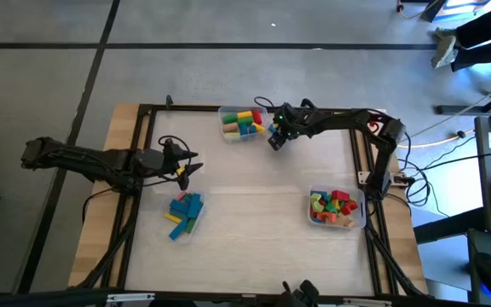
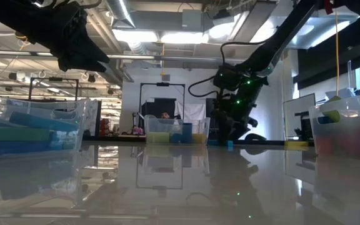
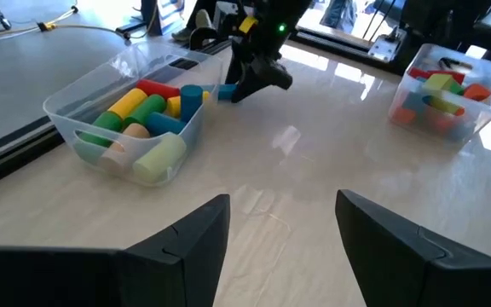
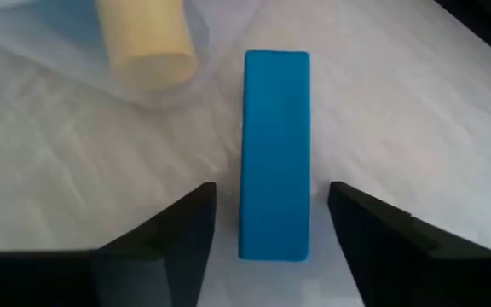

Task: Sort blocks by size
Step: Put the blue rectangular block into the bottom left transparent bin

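Note:
A blue bar block [image 4: 275,153] lies flat on the table beside the far bin; it also shows in the left wrist view [image 3: 226,91]. My right gripper [image 1: 274,142] is open and low over it, with one finger on each long side of the bar [image 4: 271,192] and a gap left on both sides. A pale yellow cylinder [image 4: 146,41] lies behind the far bin's clear wall. My left gripper [image 1: 187,168] is open and empty [image 3: 281,203], above the table's left part.
A clear bin of cylinders [image 1: 244,122] stands at the far edge, close to my right gripper. A clear bin of short coloured chunks [image 1: 337,209] stands at the near right. A clear bin of blue bars [image 1: 186,213] stands at the near left, just nearer than my left gripper.

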